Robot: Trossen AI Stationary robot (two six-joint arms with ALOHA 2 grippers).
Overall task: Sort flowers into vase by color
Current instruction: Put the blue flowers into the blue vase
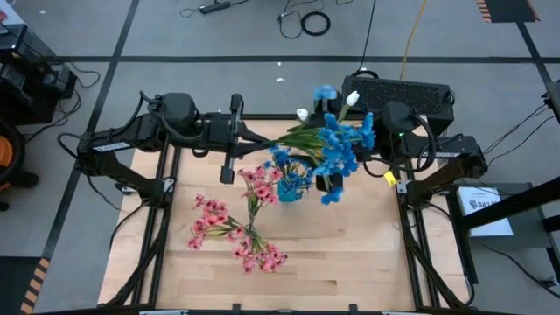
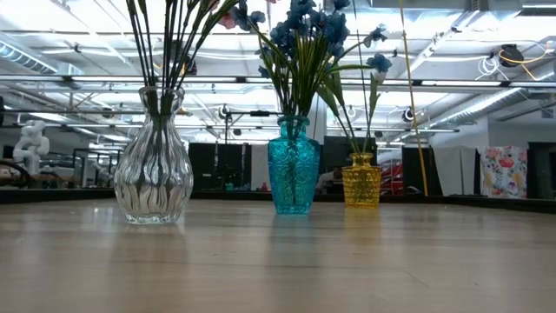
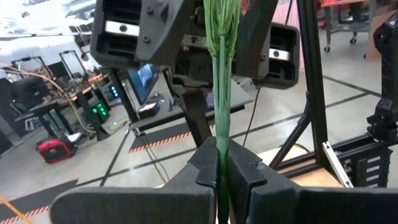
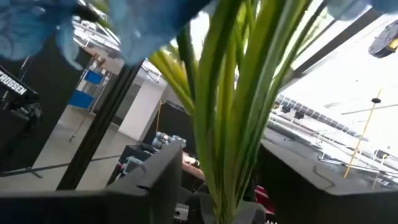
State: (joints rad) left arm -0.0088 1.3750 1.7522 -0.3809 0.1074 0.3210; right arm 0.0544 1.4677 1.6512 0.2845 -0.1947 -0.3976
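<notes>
A spray of blue flowers (image 1: 341, 144) on green stems hangs about level, high over the table's far side, between my two arms. My left gripper (image 1: 249, 136) is shut on its stems. My right gripper (image 3: 208, 37) is open, with one finger on each side of the stems just below the blossoms; in its own view the stems (image 4: 230, 124) rise between its fingers. Two white buds (image 1: 352, 98) show beside the blue blossoms. A clear vase (image 2: 155, 169) holds pink flowers (image 1: 254, 188). A blue vase (image 2: 293, 169) holds blue flowers, and a yellow vase (image 2: 361, 181) holds thin stems. My left gripper pinches the bundle of green stems (image 3: 221, 134) between its two fingers, at the end away from the blossoms. The fingers come level from the table's left and lie along the stems. The spray is lifted clear of the table, blossoms toward the right arm.
The pink flowers (image 1: 219, 223) spread over the table's middle from the clear vase. The three vases stand in a loose row under the held spray. Bare wood (image 1: 350, 254) lies toward the near right. The black frame posts (image 1: 407, 219) stand at the table's sides.
</notes>
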